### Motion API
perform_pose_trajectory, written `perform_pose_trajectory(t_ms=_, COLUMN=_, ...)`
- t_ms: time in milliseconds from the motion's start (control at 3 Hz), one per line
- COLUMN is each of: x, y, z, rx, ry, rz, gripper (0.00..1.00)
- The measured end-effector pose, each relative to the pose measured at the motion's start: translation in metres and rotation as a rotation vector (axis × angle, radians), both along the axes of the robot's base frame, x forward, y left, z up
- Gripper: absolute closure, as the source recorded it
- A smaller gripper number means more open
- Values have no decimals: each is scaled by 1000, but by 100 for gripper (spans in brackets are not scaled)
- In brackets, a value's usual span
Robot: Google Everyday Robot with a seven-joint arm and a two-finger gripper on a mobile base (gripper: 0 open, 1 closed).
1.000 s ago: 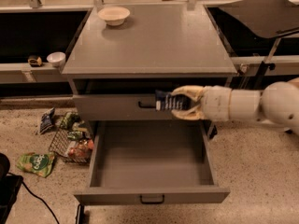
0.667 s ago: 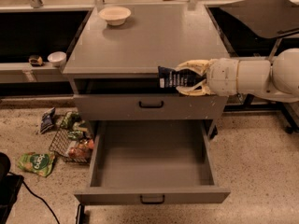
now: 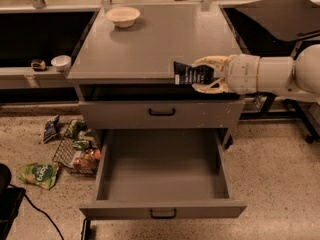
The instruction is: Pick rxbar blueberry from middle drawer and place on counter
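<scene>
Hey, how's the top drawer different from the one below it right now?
The upper drawer is shut flush with the cabinet, while the middle drawer is pulled far out. The upper drawer's inside is hidden, and the middle drawer's inside shows bare. Both are grey with a black bar handle. Above them, the pincer holds the rxbar blueberry at the counter front edge.
</scene>
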State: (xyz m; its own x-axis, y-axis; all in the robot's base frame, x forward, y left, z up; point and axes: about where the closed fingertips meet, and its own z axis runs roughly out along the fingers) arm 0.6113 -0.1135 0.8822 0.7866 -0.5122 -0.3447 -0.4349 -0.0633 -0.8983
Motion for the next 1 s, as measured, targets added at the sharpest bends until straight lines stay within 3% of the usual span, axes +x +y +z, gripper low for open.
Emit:
perform_pose_trajectory(t_ms=667, x=69, y=-41, z=14, rx=40, ry=34, rz=-109, gripper=100)
perform_pose_trajectory(t_ms=1000, x=73, y=-44, z=19, rx=44, ry=27, rz=-118, gripper=100)
